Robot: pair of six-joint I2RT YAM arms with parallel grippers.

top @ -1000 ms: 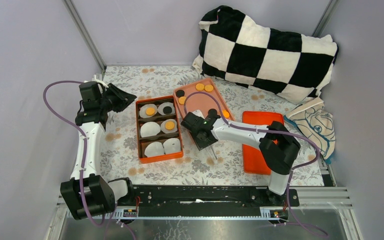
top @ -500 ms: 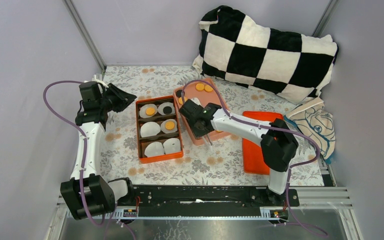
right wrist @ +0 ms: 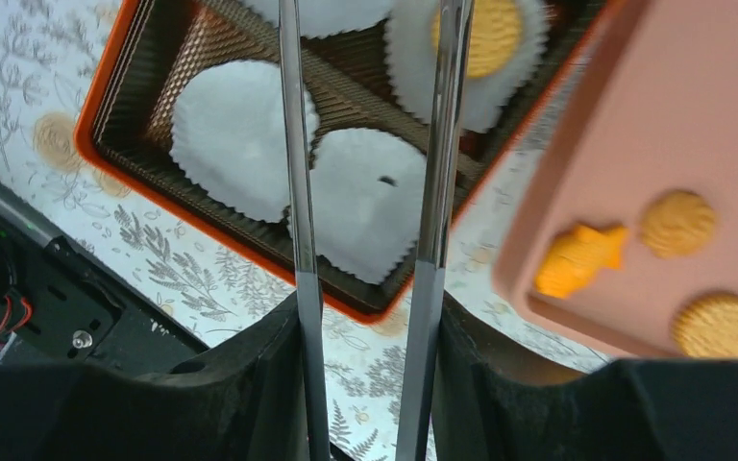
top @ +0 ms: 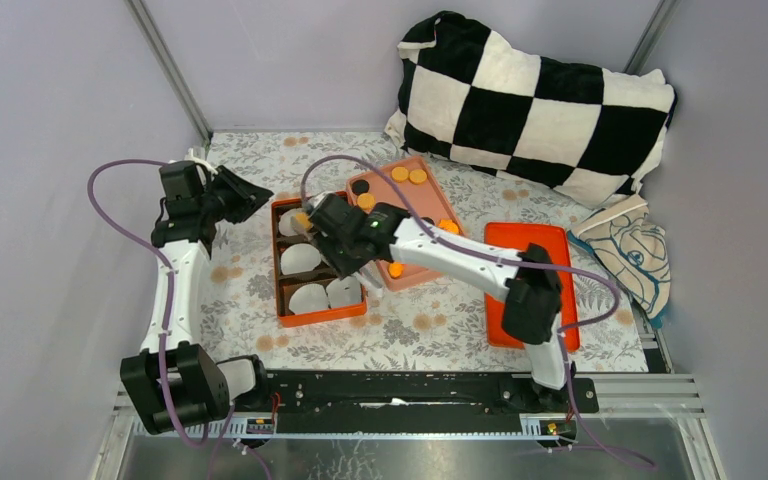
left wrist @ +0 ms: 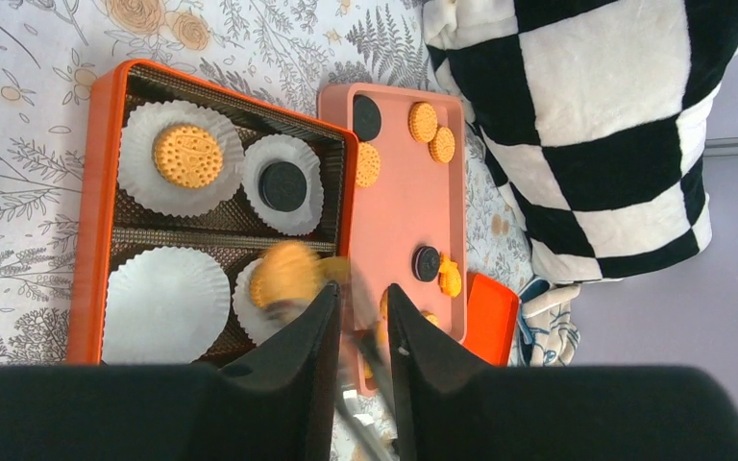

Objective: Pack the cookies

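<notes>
**Top external view.** The right gripper [top: 352, 262] hangs over the orange box [top: 320, 316], above its right-hand column of white paper cups [top: 308, 298]. Loose cookies [top: 400, 173] lie on the pink tray [top: 428, 195], just right of that gripper. They are mostly golden-orange discs, with one black disc [top: 360, 186] at the far corner and another mid-tray. The right arm extends from its base up and left across the tray, with its elbow over the orange lid [top: 545, 238]. Whether this gripper's tongs hold anything cannot be told from here. The left gripper [top: 243, 195] sits left of the box and apart from it. Its arm runs straight up the left side of the floral tablecloth [top: 245, 300], well apart from the tray.

**Left wrist view.** The left gripper [left wrist: 360, 300] has its black fingers slightly apart, with nothing clamped. Beyond them, the box's far row holds a golden cookie [left wrist: 187, 154] in one cup and a black cookie [left wrist: 282, 185] in the next. The second row has an empty cup [left wrist: 165, 305]. Beside it is a blurred golden disc [left wrist: 286, 274] with thin smeared streaks running down from it. It is too blurred to say whether it is gripped or lying in a cup.

**Right wrist view.** The two thin metal arms of the tongs held in the right gripper stand apart and run off the top edge. Nothing lies between them along the visible length. The tips are out of view, so a grip cannot be confirmed. Empty cups lie below them. One round cookie [right wrist: 490, 34] rests in a cup behind the right arm of the tongs. On the tray to the right lies a fish-shaped cookie [right wrist: 577, 259], near two round ones.
</notes>
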